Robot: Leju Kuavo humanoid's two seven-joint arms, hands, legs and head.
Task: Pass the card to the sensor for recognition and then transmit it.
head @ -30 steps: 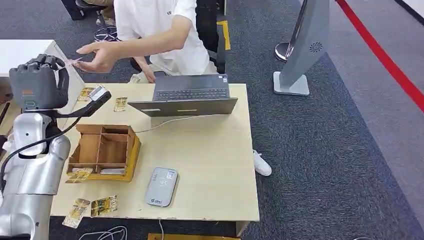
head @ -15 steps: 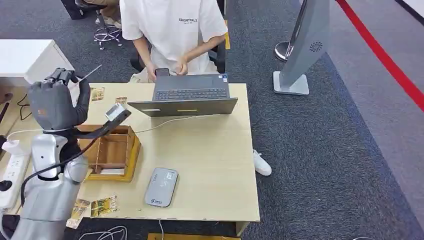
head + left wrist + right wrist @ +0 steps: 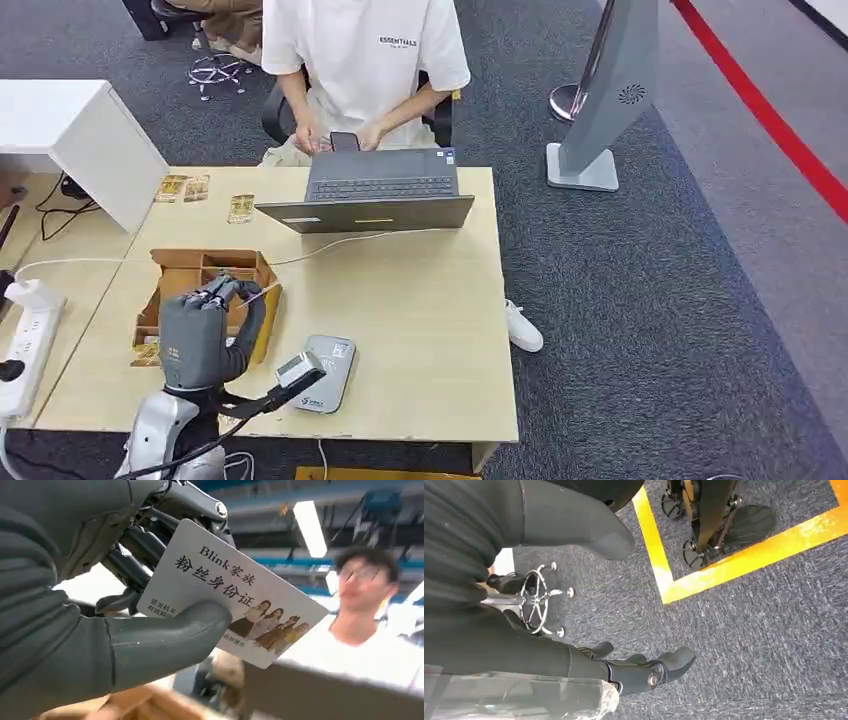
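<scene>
A printed fan ID card [image 3: 230, 595] is pinched between thumb and fingers of the left hand [image 3: 205, 335], held above the wooden organizer [image 3: 170, 290] beside the grey card reader [image 3: 322, 373], presumably for scanning. The right hand [image 3: 644, 672] hangs empty, fingers apart.

The right hand [image 3: 624, 605] hung empty, fingers apart, above grey carpet [image 3: 749, 630] crossed by a yellow floor stripe [image 3: 704, 575], near a chrome chair base [image 3: 536, 600].
</scene>
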